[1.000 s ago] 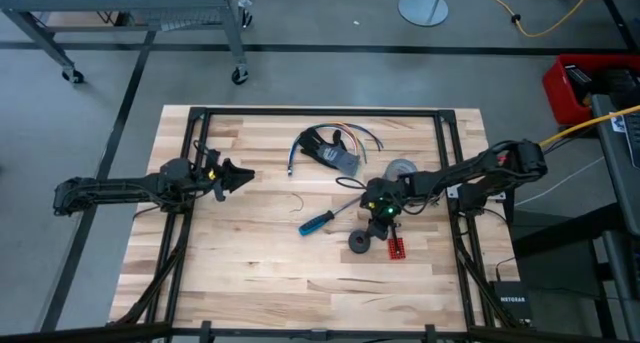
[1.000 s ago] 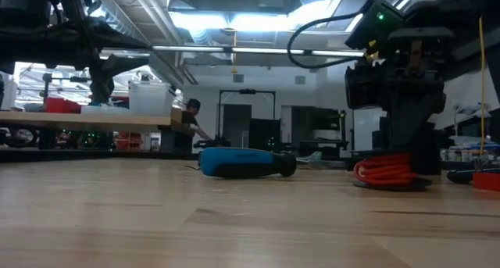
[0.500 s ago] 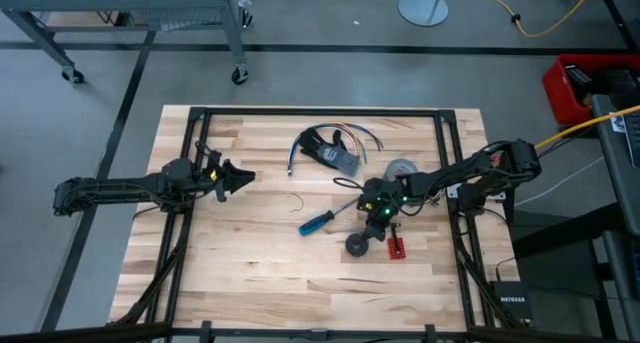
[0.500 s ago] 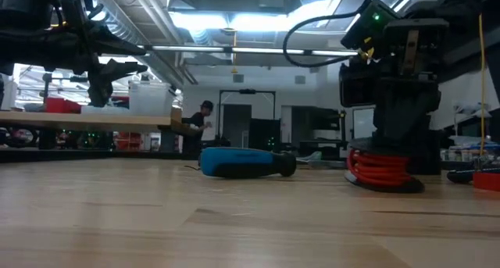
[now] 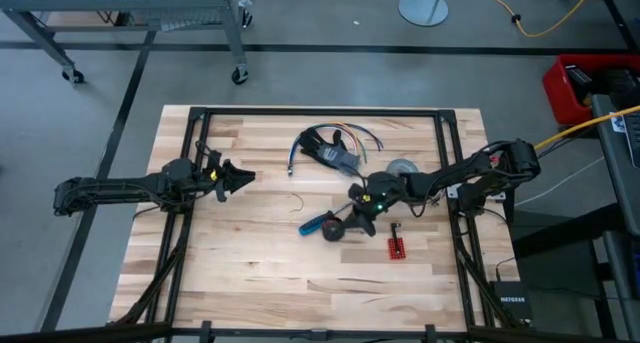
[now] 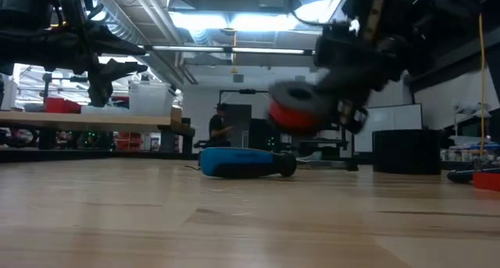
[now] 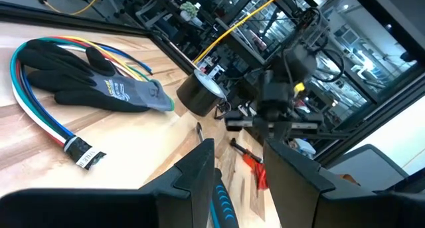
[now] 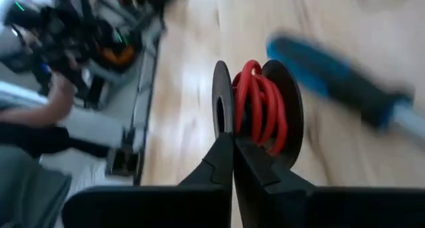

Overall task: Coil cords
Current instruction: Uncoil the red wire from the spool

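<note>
Red cord [image 8: 260, 113] sat wound between two dark discs of a small spool [image 6: 301, 110], and the right gripper [image 8: 232, 143] had its jaws pinched fully together on the spool's rim, carrying it tilted, clear of the table [image 5: 250, 273], over the blue screwdriver [image 6: 246, 162]. That cord looked already coiled, so I judged that part done. Left undone, by my reckoning: the loose bundle of coloured wires [image 7: 40, 108] lying under and around the black glove [image 5: 328, 149], well apart from both arms. Off to the side, the left gripper [image 5: 238, 176] hung with jaws apart, holding nothing
</note>
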